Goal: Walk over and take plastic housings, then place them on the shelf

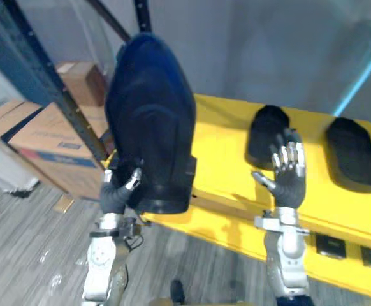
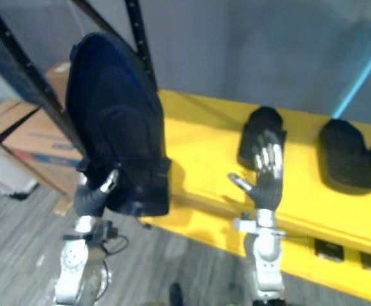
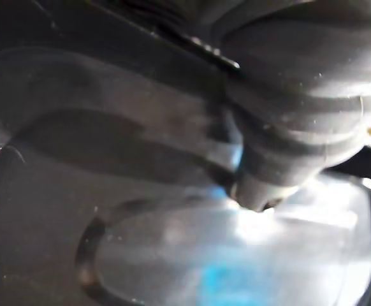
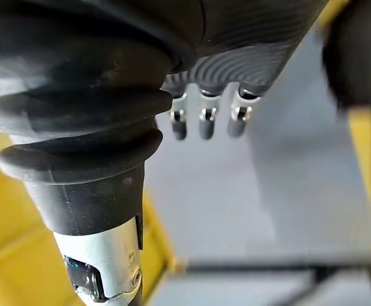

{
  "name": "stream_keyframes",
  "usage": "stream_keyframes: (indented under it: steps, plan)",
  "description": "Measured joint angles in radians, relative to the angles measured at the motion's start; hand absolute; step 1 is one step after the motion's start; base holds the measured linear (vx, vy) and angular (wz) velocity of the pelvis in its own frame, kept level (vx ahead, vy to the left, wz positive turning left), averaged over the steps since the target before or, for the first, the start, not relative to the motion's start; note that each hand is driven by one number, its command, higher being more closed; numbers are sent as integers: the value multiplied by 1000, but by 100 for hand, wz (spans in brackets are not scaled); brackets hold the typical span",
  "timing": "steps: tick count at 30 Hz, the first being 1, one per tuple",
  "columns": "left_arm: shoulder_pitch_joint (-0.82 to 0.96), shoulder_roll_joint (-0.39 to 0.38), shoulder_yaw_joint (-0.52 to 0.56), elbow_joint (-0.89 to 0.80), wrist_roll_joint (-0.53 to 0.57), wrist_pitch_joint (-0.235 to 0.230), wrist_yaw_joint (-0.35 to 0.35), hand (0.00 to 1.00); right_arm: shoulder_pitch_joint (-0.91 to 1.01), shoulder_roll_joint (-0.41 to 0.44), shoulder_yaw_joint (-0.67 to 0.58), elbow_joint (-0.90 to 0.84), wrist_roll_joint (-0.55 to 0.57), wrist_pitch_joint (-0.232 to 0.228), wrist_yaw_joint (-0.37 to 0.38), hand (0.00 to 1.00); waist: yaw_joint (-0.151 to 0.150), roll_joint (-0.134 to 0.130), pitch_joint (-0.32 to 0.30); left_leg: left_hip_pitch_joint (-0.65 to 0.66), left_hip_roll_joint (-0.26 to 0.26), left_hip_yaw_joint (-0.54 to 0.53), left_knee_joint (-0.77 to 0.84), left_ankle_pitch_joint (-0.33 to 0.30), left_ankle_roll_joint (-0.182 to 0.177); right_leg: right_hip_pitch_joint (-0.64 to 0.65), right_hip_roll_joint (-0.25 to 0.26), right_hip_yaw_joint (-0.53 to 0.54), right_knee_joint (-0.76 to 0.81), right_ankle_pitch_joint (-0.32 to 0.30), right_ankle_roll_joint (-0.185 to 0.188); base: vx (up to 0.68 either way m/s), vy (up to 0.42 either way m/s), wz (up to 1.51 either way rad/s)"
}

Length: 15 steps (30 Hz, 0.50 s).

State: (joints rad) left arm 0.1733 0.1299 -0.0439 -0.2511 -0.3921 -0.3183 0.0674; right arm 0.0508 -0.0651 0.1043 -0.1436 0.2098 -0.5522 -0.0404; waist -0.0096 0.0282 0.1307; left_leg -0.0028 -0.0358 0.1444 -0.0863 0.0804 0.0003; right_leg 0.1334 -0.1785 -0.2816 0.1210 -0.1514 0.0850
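Note:
A large dark plastic housing (image 1: 150, 115) stands upright over the left end of the yellow shelf (image 1: 224, 159). My left hand (image 1: 118, 191) is shut on its lower edge, with the thumb on the front face. The left wrist view shows the housing's dark surface (image 3: 109, 159) very close. My right hand (image 1: 287, 175) is open, fingers straight and raised, palm toward the shelf, holding nothing; its fingers (image 4: 201, 121) hang free in the right wrist view. Two smaller black housings (image 1: 268, 134) (image 1: 357, 153) lie flat on the shelf, one just behind the right hand.
A dark blue rack upright (image 1: 58, 95) slants at the left, with cardboard boxes (image 1: 39, 137) behind it on the grey plank floor (image 1: 32, 242). A grey wall backs the shelf. Small black parts (image 1: 331, 245) sit on the shelf's front face at the right.

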Motion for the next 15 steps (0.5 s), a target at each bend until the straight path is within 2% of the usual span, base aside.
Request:
stream_keyframes:
  steps: [1, 3, 9, 15]
  plan:
    - [21, -21, 11, -11, 0, 0, 23, 100, -18, -16, 19, 0, -10, -4, 4, 0, 5, 11, -2, -5, 3, -9, 0, 7, -7, 11, 7, -11, -14, 9, 23, 17, -138, 31]
    - [45, -49, 27, -37, 9, 0, 42, 100, -53, -33, 29, -1, -19, -20, 3, 0, 6, 28, -7, -28, 16, -28, 0, 26, -19, 8, 20, -37, -26, 13, 24, 42, -113, 35]
    - [61, -61, 71, -115, 52, 0, 37, 100, -106, -68, 10, -17, -32, -7, -31, 0, 12, 16, -4, -14, 43, -24, 5, 42, -25, 27, 46, -41, -25, 14, 23, 47, -80, 8]
    - [-10, -51, 165, -127, 149, 7, 51, 100, 2, -38, -25, -125, -30, 33, -41, 0, -8, 11, -2, 7, 48, 55, -1, 23, -24, 8, 40, 39, -24, 19, 14, -32, 18, -34]
